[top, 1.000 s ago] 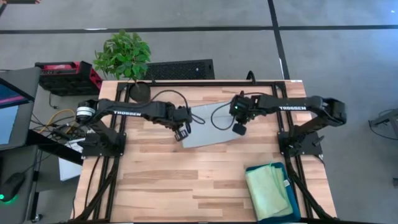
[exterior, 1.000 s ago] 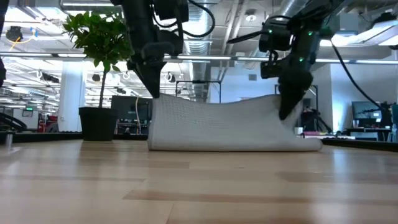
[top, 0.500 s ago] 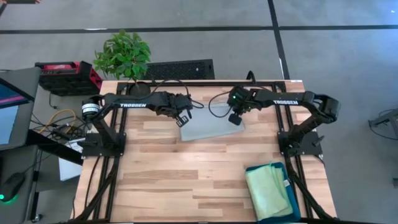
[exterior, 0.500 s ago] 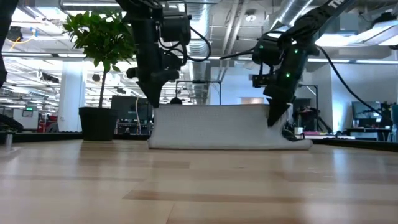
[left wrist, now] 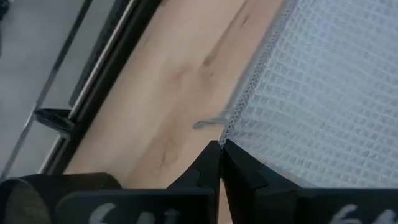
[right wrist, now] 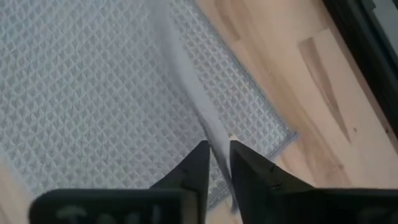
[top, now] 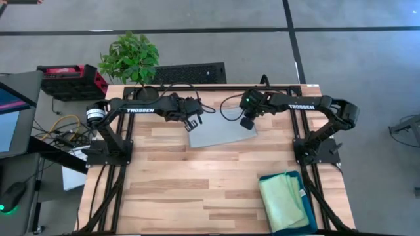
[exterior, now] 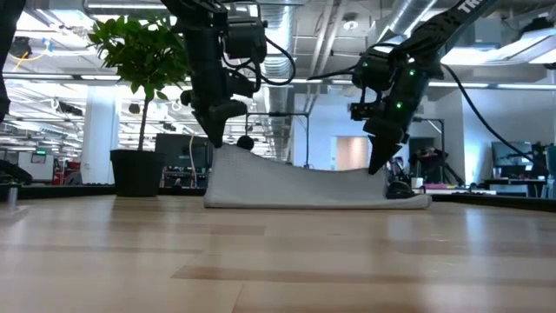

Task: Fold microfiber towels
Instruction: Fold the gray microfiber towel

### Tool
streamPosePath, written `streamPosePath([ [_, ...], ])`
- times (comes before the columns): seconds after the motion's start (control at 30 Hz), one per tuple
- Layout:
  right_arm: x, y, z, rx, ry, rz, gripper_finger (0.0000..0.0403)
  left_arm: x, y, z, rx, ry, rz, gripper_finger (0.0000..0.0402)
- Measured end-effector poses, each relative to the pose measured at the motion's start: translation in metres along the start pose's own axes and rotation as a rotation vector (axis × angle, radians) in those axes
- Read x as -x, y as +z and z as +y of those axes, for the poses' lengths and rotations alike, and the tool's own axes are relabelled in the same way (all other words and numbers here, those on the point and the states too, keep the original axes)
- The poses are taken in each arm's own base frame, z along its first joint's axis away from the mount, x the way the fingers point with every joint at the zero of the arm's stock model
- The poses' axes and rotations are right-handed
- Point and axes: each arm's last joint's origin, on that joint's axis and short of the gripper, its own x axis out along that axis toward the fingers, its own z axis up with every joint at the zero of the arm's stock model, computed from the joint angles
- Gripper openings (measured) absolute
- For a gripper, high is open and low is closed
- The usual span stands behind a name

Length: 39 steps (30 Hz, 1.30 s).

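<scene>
Two hands work one pale grey waffle-weave towel (top: 220, 133) on the wooden tabletop (top: 177, 183): left hand (left wrist: 221, 149) pinches its corner, right hand (right wrist: 216, 152) slightly parted astride a raised fold.

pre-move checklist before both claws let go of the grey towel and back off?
1. Fold laid: the towel lies doubled at the table's far middle; its left corner is not yet down. Not ok.
2. Left claw release: shut on the towel's corner. Not ok.
3. Right claw release: fingers slightly apart, with a towel edge between them. Cannot tell if free.
4. Right side of the towel down: low on the table in the low view. Ok.
5. Retreat path: the plant is on the table's far left corner, the bin with the green towel at the near right. Ok.
</scene>
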Motion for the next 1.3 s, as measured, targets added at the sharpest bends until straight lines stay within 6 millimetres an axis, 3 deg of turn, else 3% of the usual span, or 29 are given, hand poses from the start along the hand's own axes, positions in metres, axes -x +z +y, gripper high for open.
streamPosePath([
  [0.13,0.000,0.002,0.000,0.010,-0.004,-0.025,0.0118,0.000,0.000,0.001,-0.018,0.023,-0.006,0.0018],
  [0.43,0.001,0.003,0.000,0.003,-0.004,-0.031,0.0194,-0.015,0.000,-0.005,-0.095,0.082,0.022,0.0106],
  [0.57,0.009,0.003,-0.001,-0.004,-0.003,-0.023,0.0208,-0.013,-0.001,-0.009,-0.108,-0.018,0.045,0.0122],
  [0.67,0.025,0.005,-0.001,-0.002,-0.002,-0.048,0.0213,-0.005,-0.005,-0.021,-0.199,-0.195,0.067,0.0124],
  [0.87,0.058,0.005,0.007,0.010,0.014,-0.136,0.0214,0.016,-0.018,-0.064,-0.489,-0.493,0.025,0.0124],
  [1.1,0.081,0.001,0.020,0.054,0.039,-0.194,0.0214,0.029,-0.030,-0.088,-0.635,-0.511,-0.012,0.0122],
  [1.3,0.088,0.001,0.033,0.098,0.068,-0.222,0.0214,0.017,-0.030,-0.101,-0.604,-0.433,-0.031,0.0122],
])
